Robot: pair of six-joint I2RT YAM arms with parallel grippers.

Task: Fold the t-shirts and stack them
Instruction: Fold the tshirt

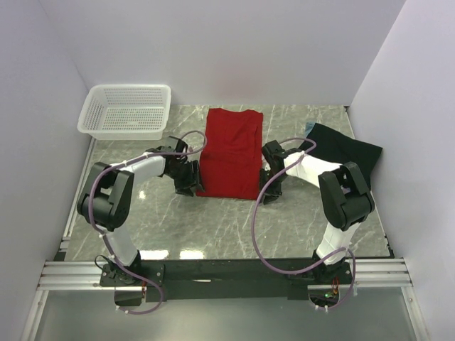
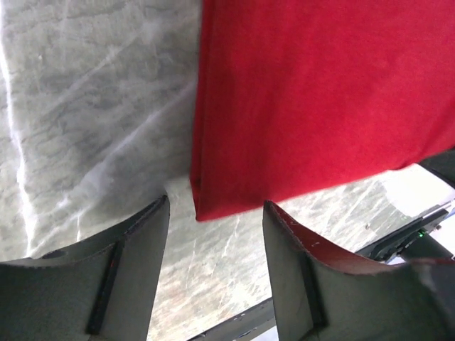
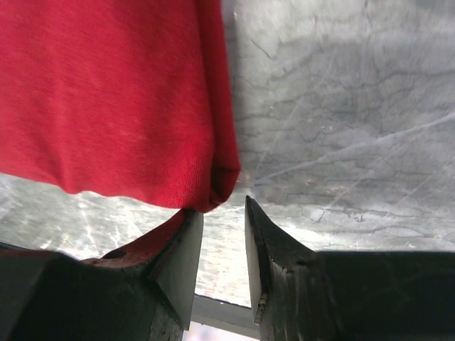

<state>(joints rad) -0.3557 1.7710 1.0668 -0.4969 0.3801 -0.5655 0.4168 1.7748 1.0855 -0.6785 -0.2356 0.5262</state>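
Overhead looks down; wrists close, sharing red t-shirt (image 1: 229,153).

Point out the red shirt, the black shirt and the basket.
red shirt (image 1: 229,153), top view, middle of the folded cloth.
black shirt (image 1: 348,147), top view, middle of the visible cloth.
basket (image 1: 122,133), top view, near wall.

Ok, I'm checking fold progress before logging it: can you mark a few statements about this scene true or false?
The basket stands at the table's far left. True.
The black t-shirt is in the basket. False: it lies on the table, right of the red t-shirt.
The red t-shirt lies between the left gripper and right gripper. True.
The left fingers are clamped on the red t-shirt. False: they stand apart at its near corner.
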